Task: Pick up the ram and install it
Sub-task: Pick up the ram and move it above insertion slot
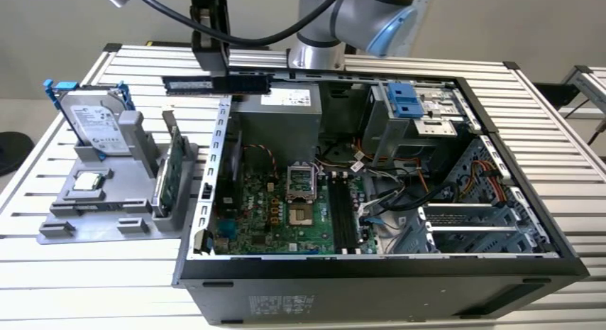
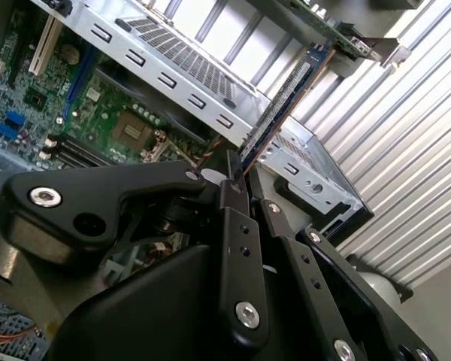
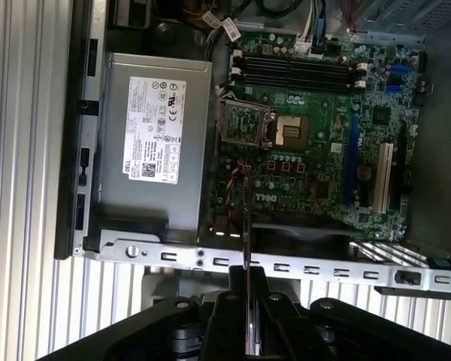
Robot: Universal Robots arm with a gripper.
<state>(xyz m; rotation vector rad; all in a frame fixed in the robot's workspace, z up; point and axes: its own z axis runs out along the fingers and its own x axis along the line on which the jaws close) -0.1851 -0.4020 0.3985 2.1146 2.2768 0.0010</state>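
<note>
The ram (image 1: 218, 83) is a long dark stick, held level in the air above the far corner of the open computer case (image 1: 379, 273) on the exterior view's left. My gripper (image 1: 216, 74) is shut on its middle from above. In both wrist views the ram shows edge-on, running out from between my fingertips (image 2: 240, 174) (image 3: 246, 274) as a thin strip (image 2: 282, 101) (image 3: 246, 222). Below lies the green motherboard (image 1: 274, 220) with its black slots (image 1: 343, 216) (image 3: 297, 71). The slots look vacant.
A grey fixture (image 1: 95, 216) on the slatted table, at the exterior view's left, holds a silver hard drive in a blue frame (image 1: 95, 121), a green card (image 1: 173, 167) and a small chip (image 1: 90, 179). Inside the case sit a grey power supply (image 3: 154, 143), cables and drive bays (image 1: 416, 106).
</note>
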